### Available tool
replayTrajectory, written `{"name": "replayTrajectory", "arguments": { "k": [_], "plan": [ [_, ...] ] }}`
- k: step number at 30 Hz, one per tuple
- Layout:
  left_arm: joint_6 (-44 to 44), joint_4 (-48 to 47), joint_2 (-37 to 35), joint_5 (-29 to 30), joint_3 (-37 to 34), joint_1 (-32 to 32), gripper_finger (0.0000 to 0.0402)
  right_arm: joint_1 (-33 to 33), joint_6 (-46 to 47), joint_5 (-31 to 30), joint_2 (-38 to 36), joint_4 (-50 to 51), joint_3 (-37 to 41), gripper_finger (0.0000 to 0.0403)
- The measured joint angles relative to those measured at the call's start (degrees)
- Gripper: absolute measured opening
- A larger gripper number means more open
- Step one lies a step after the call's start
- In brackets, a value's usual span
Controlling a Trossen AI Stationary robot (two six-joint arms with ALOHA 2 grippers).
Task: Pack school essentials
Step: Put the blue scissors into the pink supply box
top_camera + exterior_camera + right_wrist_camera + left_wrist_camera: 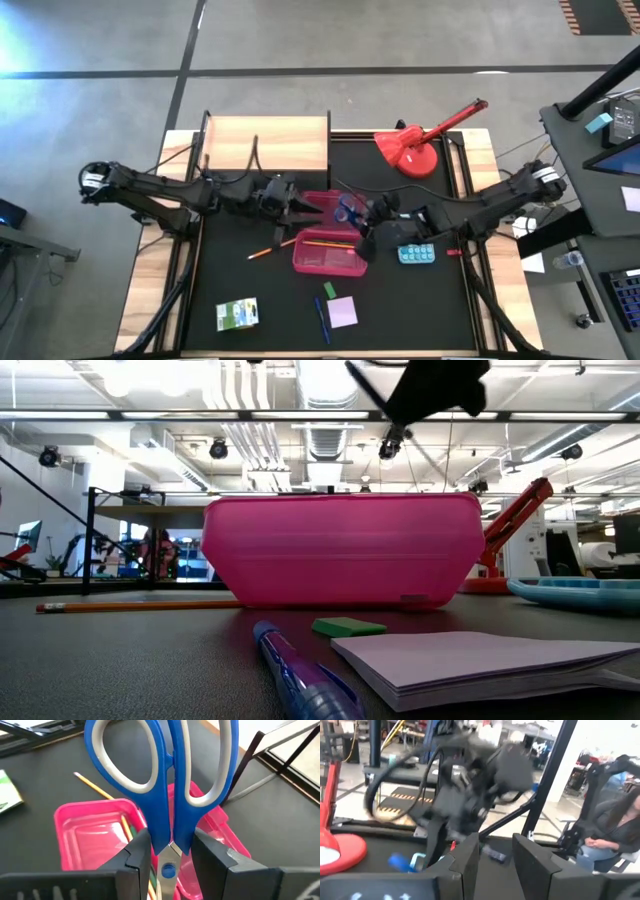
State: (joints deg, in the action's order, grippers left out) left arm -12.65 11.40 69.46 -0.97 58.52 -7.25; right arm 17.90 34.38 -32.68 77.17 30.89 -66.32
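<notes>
The blue-handled scissors (pixel 167 795) sat upright between the fingers of the right gripper (pixel 169 851), which was closed on them near the pivot — handles up, over the pink pencil case (pixel 330 247) lying open at the middle of the black mat (pixel 420 300). In the high view the same gripper (pixel 362 215) hung just above the case's far half. An orange pencil (pixel 328 243) lay inside the nearer tray, and a second orange pencil (pixel 264 252) lay on the mat just beside the case's left side. Toward the mat's near edge lay the lilac sticky-note pad (pixel 342 311), with a small green eraser (pixel 329 290) and a blue pen (pixel 323 318) close by; the green-and-white box (pixel 237 314) sat toward the near left corner. The left gripper (pixel 283 200) hovered near the case's far left corner, its fingers (pixel 534 857) parted and holding nothing. A light-blue ice-cube tray (pixel 416 254) lay right of the case, and a red desk lamp (pixel 415 148) stood at the far edge beside a wooden box (pixel 266 143).
</notes>
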Motion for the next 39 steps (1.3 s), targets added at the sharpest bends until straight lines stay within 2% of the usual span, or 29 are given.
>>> {"name": "replayTrajectory", "arguments": {
  "k": [6, 12, 21, 32, 39],
  "plan": [
    [5.11, -0.44, -3.67, -0.13, -0.17, 0.0, 0.0102, -0.71, -1.48, 0.66, 5.23, -7.06, 0.0, 0.0107],
    [6.02, -0.48, -6.48, -0.24, -0.57, 0.0, 0.0102, -0.71, -2.5, 5.45, 11.04, -12.25, 0.0, 0.0107],
    [6.08, -3.06, -9.66, -0.28, -0.79, 0.0, 0.0102, -0.71, -1.32, 13.08, 16.6, -12.82, 0.0, 0.0107],
    [6.0, -3.43, -10.68, -0.31, -0.79, 0.0, 0.0102, -1.62, -1.1, 15.8, 20.27, -13.24, -0.02, 0.0107],
    [6.02, -4.78, -10.63, -0.31, -0.79, 0.0, 0.0102, -2.11, -1.25, 19.86, 23.33, -12.61, -0.04, 0.0107]
  ]
}}
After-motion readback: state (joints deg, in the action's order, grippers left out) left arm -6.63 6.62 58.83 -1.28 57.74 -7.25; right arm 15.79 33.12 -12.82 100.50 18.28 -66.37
